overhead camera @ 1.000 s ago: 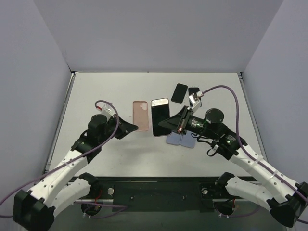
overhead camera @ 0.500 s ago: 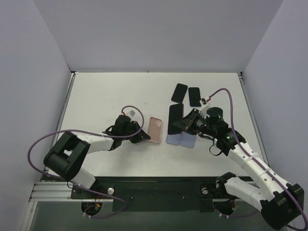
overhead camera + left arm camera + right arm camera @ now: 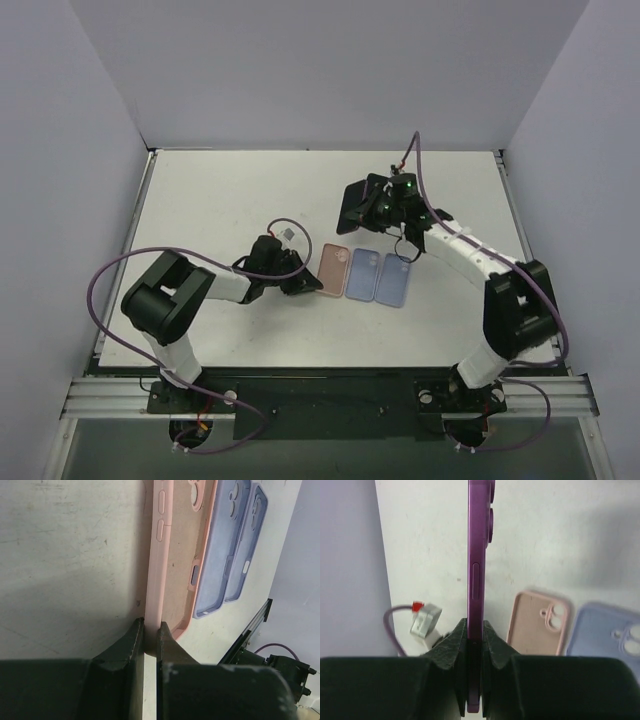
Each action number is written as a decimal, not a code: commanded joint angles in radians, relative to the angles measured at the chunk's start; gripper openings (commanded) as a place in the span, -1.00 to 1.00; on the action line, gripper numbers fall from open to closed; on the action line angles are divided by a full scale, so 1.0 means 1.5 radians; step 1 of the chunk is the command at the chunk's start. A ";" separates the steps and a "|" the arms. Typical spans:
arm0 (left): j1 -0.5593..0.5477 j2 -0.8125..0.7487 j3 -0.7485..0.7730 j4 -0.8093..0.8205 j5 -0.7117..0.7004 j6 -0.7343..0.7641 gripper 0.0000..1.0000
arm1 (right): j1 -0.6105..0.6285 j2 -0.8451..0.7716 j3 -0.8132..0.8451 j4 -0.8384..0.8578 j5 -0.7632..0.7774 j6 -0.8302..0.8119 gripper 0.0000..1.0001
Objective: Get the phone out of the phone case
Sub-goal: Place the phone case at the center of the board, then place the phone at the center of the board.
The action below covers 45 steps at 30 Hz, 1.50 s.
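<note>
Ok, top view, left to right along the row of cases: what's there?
Left tool → pink case → blue case → second blue case. Phone in the right tool is beyond them, left out.

On my overhead feed, two lavender-blue cases lie flat on the white table (image 3: 220, 200), side by side with their long edges touching: the left one (image 3: 362, 275) and the right one (image 3: 392, 280). Both have their camera cutouts at the far end. My left wrist feed shows the same pair lined up closely, and the tabletop beside them looks scuffed and speckled. Pale grey-violet walls (image 3: 300, 70) close in three sides, and a metal rail (image 3: 300, 386) runs along the near edge.
</note>
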 commanded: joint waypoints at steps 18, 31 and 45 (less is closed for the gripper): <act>0.021 -0.343 -0.009 -0.311 -0.046 0.065 0.57 | -0.060 0.492 0.437 0.079 -0.008 0.010 -1.00; 0.022 -0.572 0.041 -0.439 -0.050 0.055 0.63 | -0.094 0.550 0.475 0.009 -0.038 0.001 -0.62; 0.022 -0.615 0.055 -0.466 -0.055 0.047 0.64 | -0.106 0.551 0.492 -0.096 0.024 -0.063 -0.20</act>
